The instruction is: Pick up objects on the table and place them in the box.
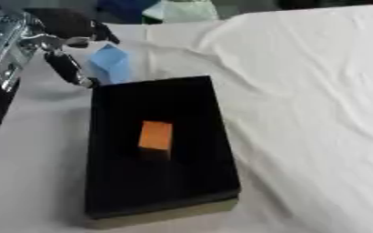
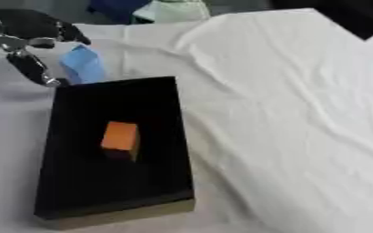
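My left hand (image 1: 58, 43) hangs at the far left of the worktop (image 1: 30, 150), over the white cloth (image 1: 301, 91) that covers it. Its fingers (image 1: 66, 68) reach out above, and its thumb is spread below them and points down, so the hand is unclenched and grips nothing. My right hand shows only in part, at the far right edge of the right eye view.

The blue block (image 1: 110, 63) stands just beside my fingers on their right, in the gap between them and the thumb. I cannot tell whether any finger touches it. It is apart from the black box (image 1: 162, 145), which lies nearer to me than the hand, its far left corner close by the tip of my thumb. Inside the box, on the dark floor, an orange block (image 1: 155, 136) already rests near the middle, well apart from my hand.

I judge the blue block to be light and stiff, with flat faces and clear edges, perhaps foam or plastic; it looks a little tilted on the soft cloth. Smooth faces may slip, so I would take it across two opposite flat sides, thumb on one and fingers on the other, about halfway up. The loose cloth beneath could let it tip if I nudge it from one side first. It does not look fragile, and the carry to the box is short.
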You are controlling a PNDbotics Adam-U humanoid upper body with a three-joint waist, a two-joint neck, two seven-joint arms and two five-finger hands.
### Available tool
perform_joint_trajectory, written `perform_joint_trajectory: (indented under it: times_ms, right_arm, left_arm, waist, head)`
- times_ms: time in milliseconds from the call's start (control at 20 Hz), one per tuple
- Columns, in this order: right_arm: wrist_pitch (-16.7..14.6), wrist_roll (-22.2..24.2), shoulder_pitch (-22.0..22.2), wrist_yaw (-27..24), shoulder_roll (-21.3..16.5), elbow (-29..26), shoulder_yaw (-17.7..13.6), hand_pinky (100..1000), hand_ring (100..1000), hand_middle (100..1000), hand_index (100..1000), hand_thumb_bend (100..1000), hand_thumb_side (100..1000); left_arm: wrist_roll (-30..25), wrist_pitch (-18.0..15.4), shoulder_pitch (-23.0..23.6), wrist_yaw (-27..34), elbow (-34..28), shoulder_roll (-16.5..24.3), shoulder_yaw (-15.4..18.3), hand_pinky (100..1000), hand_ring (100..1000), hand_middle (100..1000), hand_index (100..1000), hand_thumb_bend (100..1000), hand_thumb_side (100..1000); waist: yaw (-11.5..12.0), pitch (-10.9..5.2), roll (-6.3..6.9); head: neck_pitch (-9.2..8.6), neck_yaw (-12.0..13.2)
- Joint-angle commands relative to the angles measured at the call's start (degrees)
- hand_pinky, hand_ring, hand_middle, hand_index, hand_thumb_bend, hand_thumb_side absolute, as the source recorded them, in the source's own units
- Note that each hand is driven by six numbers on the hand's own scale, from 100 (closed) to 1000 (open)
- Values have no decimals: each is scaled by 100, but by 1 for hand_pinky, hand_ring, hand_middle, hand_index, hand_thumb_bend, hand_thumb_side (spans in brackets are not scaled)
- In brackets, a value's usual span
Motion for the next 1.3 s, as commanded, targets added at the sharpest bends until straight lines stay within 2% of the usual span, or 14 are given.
perform_joint_trajectory:
  times_ms: [50, 200, 300, 450, 600, 650, 700, 750, 800, 1000, 1300]
  right_arm:
    - [10, -35, -59, -69, -58, -64, -88, 866, 784, 645, 898, 100, 972]
    - [12, -38, -57, -89, -47, -59, -90, 866, 782, 640, 896, 100, 975]
    - [17, -48, -39, -101, -37, -56, -104, 866, 781, 639, 896, 100, 975]
    - [29, -70, -9, -115, -32, -52, -125, 866, 780, 638, 895, 100, 977]
    - [33, -69, -1, -117, -19, -40, -131, 866, 781, 638, 894, 100, 979]
    - [36, -62, -15, -107, 0, -25, -130, 866, 781, 638, 893, 100, 980]
    - [40, -53, -36, -90, 26, 1, -129, 866, 781, 638, 893, 100, 983]
    - [44, -45, -58, -69, 52, 30, -127, 866, 781, 638, 893, 100, 984]
    - [46, -40, -75, -48, 71, 57, -127, 866, 781, 638, 892, 100, 987]
    - [40, -27, -113, 24, 130, 139, -126, 865, 781, 638, 891, 100, 986]
    - [23, -21, -90, 98, 166, 180, -134, 864, 781, 636, 890, 100, 982]
  left_arm:
    - [36, 6, -155, -88, -20, 49, 84, 813, 842, 862, 966, 415, 357]
    - [-4, 45, -157, -132, 57, 17, 110, 796, 832, 841, 944, 375, 355]
    - [32, 64, -148, -129, 81, 6, 125, 784, 821, 808, 891, 338, 362]
    - [155, 93, -136, -124, 94, 1, 132, 768, 803, 766, 859, 307, 365]
    - [424, 139, -147, -159, 30, -4, 138, 707, 705, 572, 720, 218, 345]
    - [565, 165, -146, -200, -6, -2, 134, 699, 688, 547, 699, 206, 328]
    - [748, 203, -149, -268, -59, 5, 128, 663, 605, 444, 592, 174, 262]
    - [943, 247, -143, -346, -103, 10, 120, 661, 600, 436, 583, 173, 266]
    - [1110, 287, -137, -418, -123, 14, 112, 652, 562, 389, 536, 152, 263]
    - [1517, 372, -155, -580, -131, 25, 94, 640, 532, 366, 512, 136, 239]
    - [1540, 360, -179, -544, -274, 75, 26, 640, 527, 379, 527, 118, 229]
  waist:
    - [-18, -103, -5]
    - [-52, -77, 3]
    - [-66, -65, 6]
    - [-75, -56, 10]
    - [-85, -59, 8]
    - [-87, -61, 7]
    - [-89, -65, 7]
    - [-92, -68, 6]
    - [-94, -72, 6]
    - [-76, -105, 9]
    - [10, -214, -3]
  head:
    - [-85, 38]
    - [-105, 66]
    - [-110, 71]
    - [-111, 80]
    - [-113, 86]
    - [-116, 87]
    - [-114, 90]
    - [-111, 93]
    - [-104, 95]
    - [-60, 90]
    - [39, 43]
